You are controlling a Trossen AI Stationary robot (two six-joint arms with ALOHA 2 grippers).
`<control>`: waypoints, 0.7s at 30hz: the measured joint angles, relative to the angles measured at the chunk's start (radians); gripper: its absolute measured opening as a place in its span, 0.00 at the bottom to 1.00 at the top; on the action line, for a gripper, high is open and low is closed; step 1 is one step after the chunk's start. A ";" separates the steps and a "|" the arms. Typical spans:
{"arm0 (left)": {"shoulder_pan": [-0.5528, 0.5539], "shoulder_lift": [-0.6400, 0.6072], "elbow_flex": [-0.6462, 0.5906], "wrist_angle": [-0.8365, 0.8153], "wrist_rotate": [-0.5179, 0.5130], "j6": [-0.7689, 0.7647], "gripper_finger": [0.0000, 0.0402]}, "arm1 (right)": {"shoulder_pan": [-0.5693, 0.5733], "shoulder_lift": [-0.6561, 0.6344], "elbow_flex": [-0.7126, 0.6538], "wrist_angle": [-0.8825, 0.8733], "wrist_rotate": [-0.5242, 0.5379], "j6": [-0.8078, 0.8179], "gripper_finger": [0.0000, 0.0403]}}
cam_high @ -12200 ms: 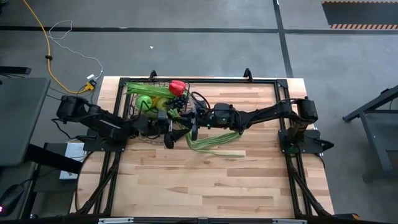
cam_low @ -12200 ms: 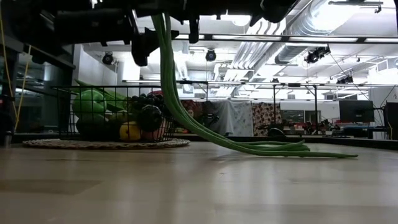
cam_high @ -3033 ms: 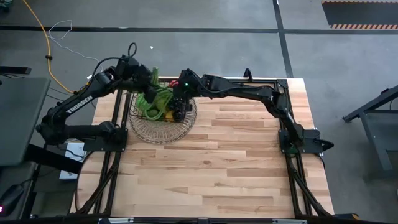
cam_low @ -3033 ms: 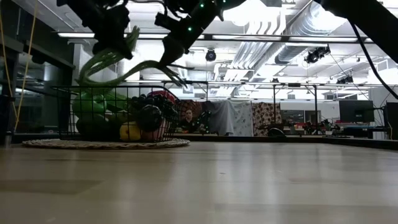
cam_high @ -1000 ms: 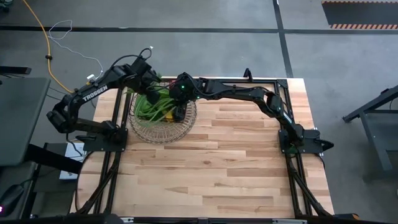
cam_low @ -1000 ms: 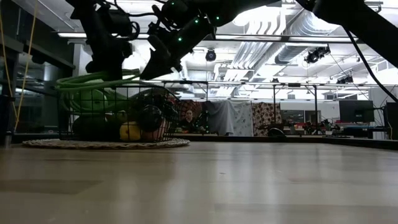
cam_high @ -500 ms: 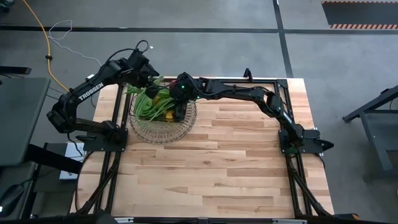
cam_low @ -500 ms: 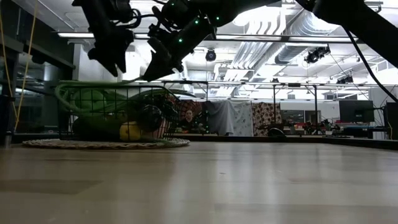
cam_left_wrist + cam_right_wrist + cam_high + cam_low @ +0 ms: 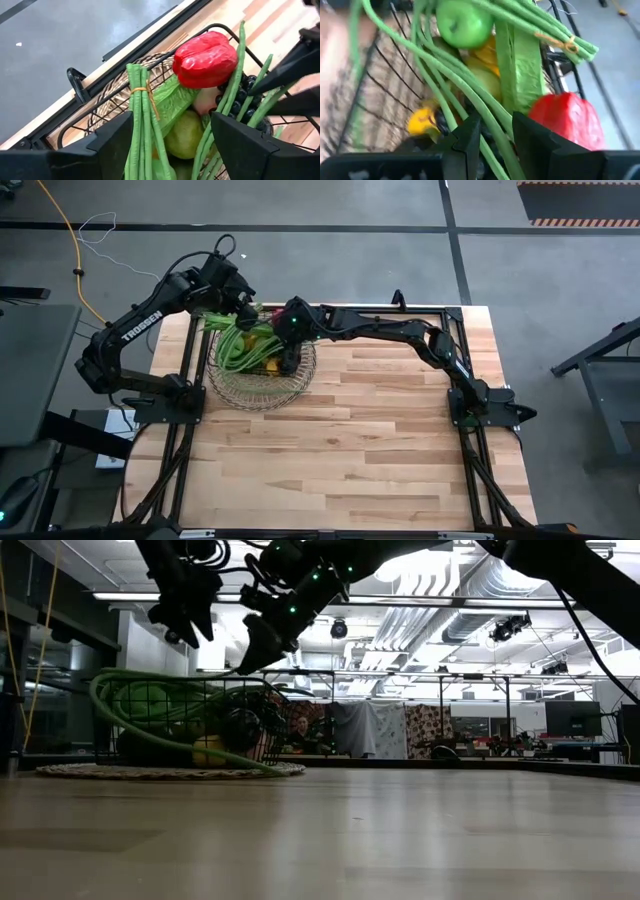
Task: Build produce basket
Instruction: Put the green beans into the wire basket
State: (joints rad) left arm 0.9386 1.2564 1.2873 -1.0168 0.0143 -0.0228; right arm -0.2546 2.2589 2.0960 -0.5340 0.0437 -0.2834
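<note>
The wire basket stands at the table's far left and holds produce: a red pepper, a green apple, dark grapes, a green pear and leafy greens. The long green beans lie across the top. Their tied end rests on the other produce, and a loop hangs over the basket's side. My left gripper hovers open above the tied end and touches nothing. My right gripper is part open around the beans over the basket's right part. My right gripper has several strands of the long green beans between its two fingers, well away from the tied end. The fingers slant down from the table's right side and lie across the strands. The beans sag onto the produce, and one trailing end reaches the mat.
A round woven mat lies under the basket. A black frame rail runs along the table's far edge. Bare wooden tabletop stretches to the near and right of the basket.
My left gripper has risen away from the beans and now hangs clear above the basket. The beans' loop has sunk from rim height down over the basket's side, and a trailing end has dropped to the mat. My right gripper has kept its place on the strands.
</note>
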 joint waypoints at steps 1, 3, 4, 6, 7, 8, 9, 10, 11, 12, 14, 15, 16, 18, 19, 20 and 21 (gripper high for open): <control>0.000 0.000 0.000 0.000 0.000 0.000 0.64 | 0.000 0.000 0.000 -0.010 0.020 -0.021 0.27; 0.000 -0.001 0.000 0.000 0.000 0.000 0.64 | 0.002 -0.001 0.000 -0.021 0.045 -0.031 0.28; 0.001 -0.002 0.000 0.000 0.000 0.000 0.64 | 0.002 -0.002 0.000 -0.033 0.053 -0.030 0.29; 0.001 -0.003 0.000 0.001 -0.001 0.000 0.64 | 0.002 -0.003 0.000 -0.071 0.055 -0.031 0.32; 0.001 -0.003 0.000 0.000 0.000 0.000 0.64 | 0.002 -0.003 0.000 -0.094 0.060 -0.031 0.35; 0.000 -0.003 0.000 0.000 0.000 0.000 0.64 | 0.002 -0.003 0.000 -0.114 0.071 -0.031 0.37; 0.000 -0.003 0.000 0.000 0.000 0.000 0.64 | 0.002 -0.003 0.000 -0.128 0.088 -0.031 0.39; 0.000 -0.003 0.000 0.000 0.000 0.000 0.64 | 0.002 -0.005 0.000 -0.140 0.107 -0.032 0.42; 0.000 -0.003 0.000 0.000 0.000 0.000 0.64 | 0.002 -0.008 0.000 -0.150 0.123 -0.032 0.45; 0.000 -0.003 0.000 0.001 0.000 0.000 0.64 | 0.002 -0.010 0.000 -0.154 0.133 -0.033 0.47; 0.000 -0.003 0.000 0.001 0.000 0.000 0.64 | 0.002 -0.010 0.016 -0.182 0.142 -0.038 0.51; 0.000 -0.003 0.000 0.001 0.000 0.000 0.64 | 0.002 -0.010 0.027 -0.196 0.145 -0.040 0.53; 0.000 -0.003 0.000 0.001 0.000 0.000 0.64 | 0.002 -0.010 0.035 -0.198 0.144 -0.040 0.54; 0.000 -0.004 0.000 0.001 0.000 0.000 0.64 | 0.002 -0.011 0.053 -0.196 0.126 -0.040 0.56; 0.000 -0.004 0.000 0.001 0.000 0.000 0.64 | 0.002 -0.011 0.066 -0.204 0.106 -0.039 0.56; 0.000 -0.004 0.000 0.001 0.000 0.000 0.64 | 0.002 -0.011 0.080 -0.209 0.084 -0.039 0.56; 0.000 -0.004 0.000 0.001 0.000 0.000 0.64 | 0.002 -0.011 0.094 -0.208 0.060 -0.040 0.56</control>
State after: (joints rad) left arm 0.9390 1.2526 1.2873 -1.0157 0.0139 -0.0227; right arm -0.2528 2.2482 2.1901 -0.7419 0.1034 -0.3233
